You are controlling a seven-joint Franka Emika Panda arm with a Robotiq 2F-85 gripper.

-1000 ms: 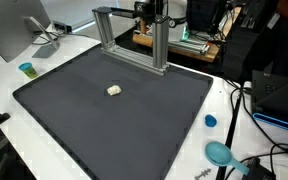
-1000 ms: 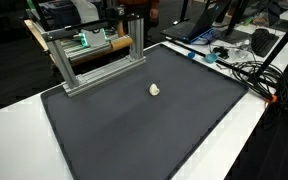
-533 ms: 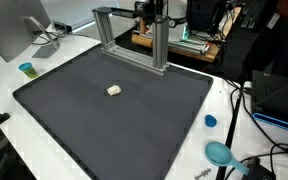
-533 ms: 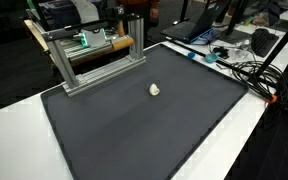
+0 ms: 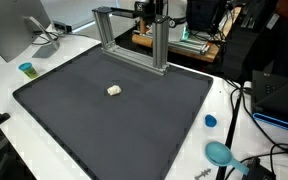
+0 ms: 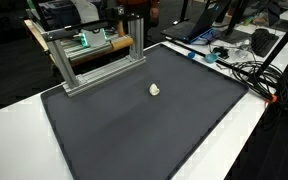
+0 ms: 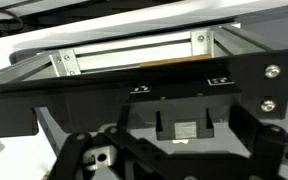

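Observation:
A small white lump [image 5: 114,90] [image 6: 155,90] lies alone on the dark mat [image 5: 104,125] [image 6: 134,135]. At the mat's far edge stands an aluminium frame [image 5: 130,12] [image 6: 84,42]. The dark arm [image 5: 152,8] [image 6: 136,8] shows only behind the frame's top, far from the lump. In the wrist view my gripper [image 7: 184,162] fills the bottom as dark linkages, open, with nothing between its fingers. Ahead of it are a black panel [image 7: 224,85] with small markers and the frame's bars [image 7: 134,55]. A bit of the lump is in the wrist view.
A monitor [image 5: 9,30] and a teal cup [image 5: 26,69] stand on the white table beside the mat. A blue cap [image 5: 210,121], a teal round thing [image 5: 219,153] and cables [image 5: 252,165] [image 6: 249,70] lie off the opposite edge. Electronics crowd the space behind the frame.

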